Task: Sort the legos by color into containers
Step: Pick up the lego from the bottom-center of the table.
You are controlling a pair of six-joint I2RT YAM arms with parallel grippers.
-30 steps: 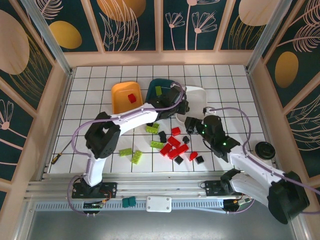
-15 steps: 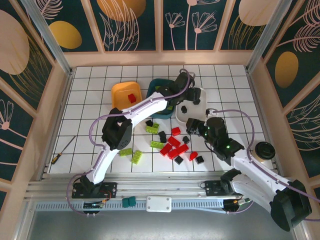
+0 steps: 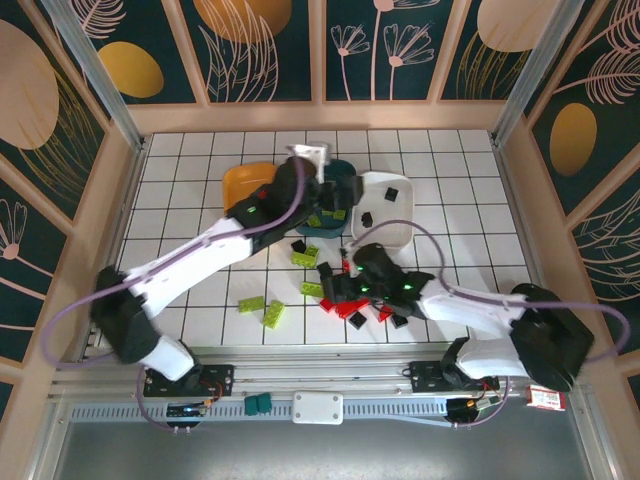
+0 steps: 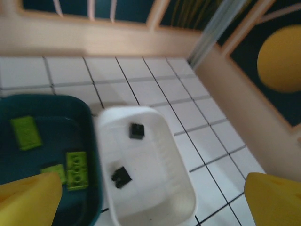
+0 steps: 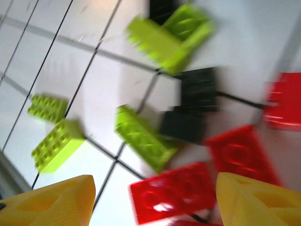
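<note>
My left gripper (image 4: 153, 203) (image 3: 335, 208) hangs open and empty above the containers, over the dark teal tub (image 4: 94, 186) beside the white tub. Two black legos (image 4: 136, 131) (image 4: 121, 176) lie in the white tub (image 3: 400, 235), and four lime green ones (image 4: 76, 165) in the teal tub. The orange tub (image 3: 240, 185) is partly behind the left arm. My right gripper (image 5: 155, 202) (image 3: 345, 290) is open, low over the loose pile, a red brick (image 5: 174, 195) between its fingers but not gripped. Lime green (image 5: 143, 136) and black (image 5: 188, 125) bricks lie just beyond.
Loose lime green bricks (image 3: 251, 304) (image 3: 272, 314) lie left of the pile, and a black one (image 3: 399, 320) to its right. Two teal blocks (image 3: 258, 403) and a white box (image 3: 317, 407) sit on the front rail. Wooden walls ring the tiled table.
My left gripper opened over the white tub, where black bricks now lie, and its arm swung to the left. My right gripper moved left and down onto the pile.
</note>
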